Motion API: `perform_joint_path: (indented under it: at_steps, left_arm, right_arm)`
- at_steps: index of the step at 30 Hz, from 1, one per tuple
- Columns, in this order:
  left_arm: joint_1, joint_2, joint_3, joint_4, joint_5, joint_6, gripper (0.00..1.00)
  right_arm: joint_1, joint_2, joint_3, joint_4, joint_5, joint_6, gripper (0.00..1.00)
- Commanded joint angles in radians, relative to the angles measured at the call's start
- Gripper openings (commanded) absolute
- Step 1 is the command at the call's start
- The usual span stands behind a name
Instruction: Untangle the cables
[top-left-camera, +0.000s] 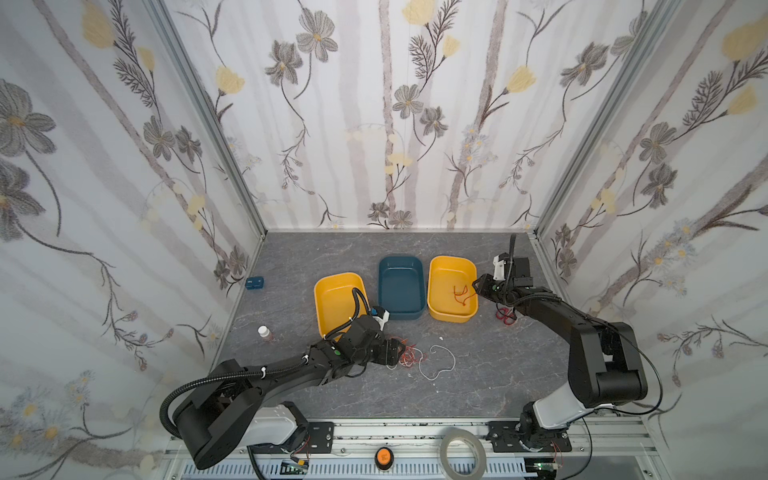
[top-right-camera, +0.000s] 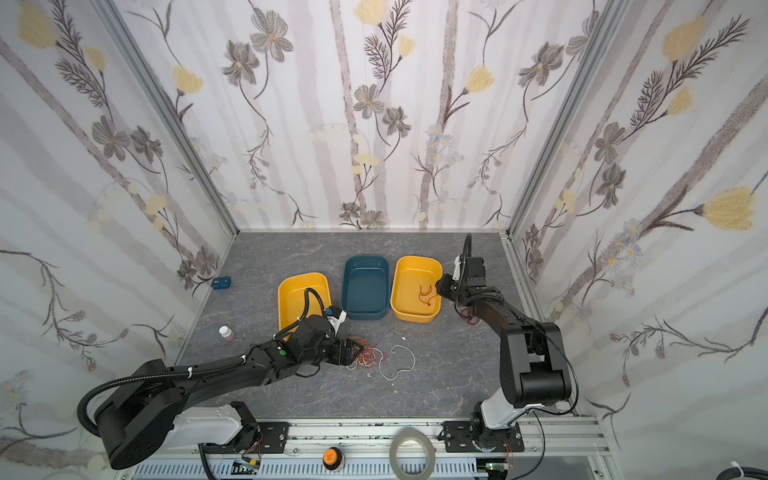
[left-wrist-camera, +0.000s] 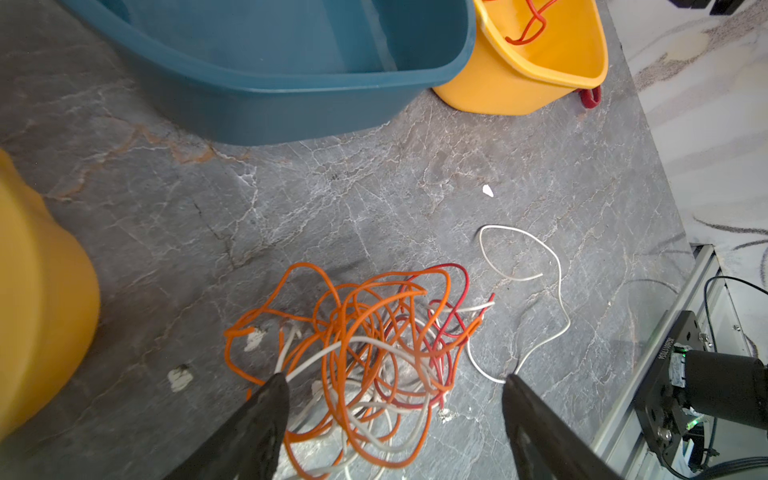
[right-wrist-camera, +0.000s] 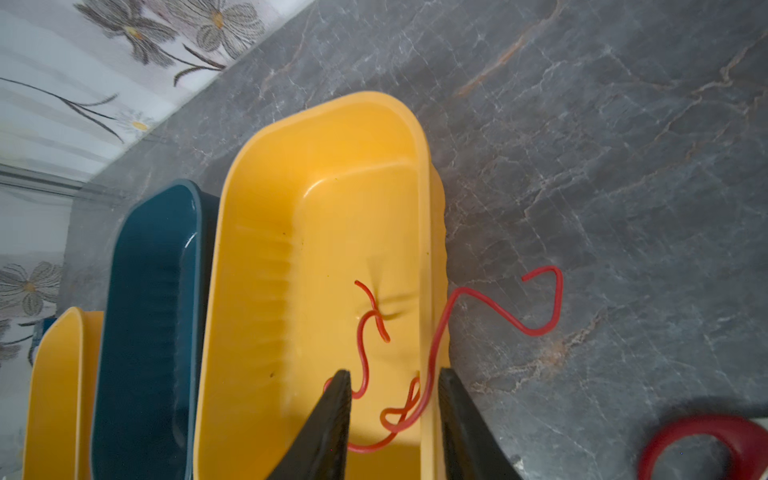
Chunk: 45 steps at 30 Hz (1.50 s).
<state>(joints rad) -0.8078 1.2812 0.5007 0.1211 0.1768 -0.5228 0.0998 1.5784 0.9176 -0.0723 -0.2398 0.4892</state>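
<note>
A tangle of orange, red and white cables lies on the grey table in front of the trays. One white cable loops loose beside it. My left gripper stands open low over the tangle, its fingers on either side of it. A single red cable lies in the right yellow tray, one end draped over the rim. My right gripper hangs over that tray's edge, jaws apart, with the red cable loose between them.
A blue tray stands between the right yellow tray and a left yellow tray. Red scissors handles lie right of the trays. A small bottle and a blue block sit at the left. A tape roll lies on the front rail.
</note>
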Motion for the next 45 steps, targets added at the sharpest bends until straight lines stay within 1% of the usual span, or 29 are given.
perform_joint_path:
  at_steps: [1, 4, 11, 13, 16, 17, 23, 29, 34, 41, 45]
  left_arm:
    - [0.001, -0.005, -0.006, 0.025, -0.013, -0.006, 0.82]
    - [0.002, -0.010, -0.009, 0.025, -0.014, -0.006, 0.81]
    - [0.002, -0.008, -0.012, 0.031, -0.015, -0.006, 0.82]
    - [0.002, -0.010, -0.013, 0.031, -0.015, -0.005, 0.81]
    - [0.002, -0.005, -0.016, 0.034, -0.017, -0.007, 0.81]
    - [0.001, -0.006, -0.014, 0.034, -0.017, -0.008, 0.81]
    - [0.001, 0.001, -0.013, 0.036, -0.018, -0.006, 0.81]
    - [0.002, 0.006, -0.013, 0.040, -0.017, -0.003, 0.82]
    - [0.001, 0.006, -0.015, 0.042, -0.016, -0.003, 0.81]
    - [0.001, -0.003, -0.020, 0.041, -0.019, -0.005, 0.81]
    - [0.001, -0.003, -0.020, 0.042, -0.020, -0.006, 0.82]
  right_arm:
    - [0.013, 0.006, 0.009, -0.063, 0.094, 0.022, 0.36]
    - [0.018, 0.009, 0.009, -0.067, 0.122, 0.026, 0.35]
    - [0.018, 0.021, 0.008, -0.017, 0.098, 0.027, 0.29]
    - [0.018, 0.021, 0.008, -0.009, 0.095, 0.029, 0.25]
    - [0.018, 0.057, 0.009, -0.009, 0.091, 0.028, 0.23]
    - [0.018, 0.061, 0.040, -0.007, 0.085, 0.028, 0.22]
    - [0.018, 0.071, 0.048, 0.000, 0.073, 0.026, 0.15]
    - [0.020, 0.069, 0.067, -0.027, 0.074, 0.008, 0.18]
    - [0.021, 0.074, 0.073, -0.032, 0.077, 0.005, 0.16]
    - [0.021, 0.093, 0.079, -0.041, 0.086, 0.002, 0.16]
    - [0.021, 0.093, 0.086, -0.044, 0.086, -0.001, 0.12]
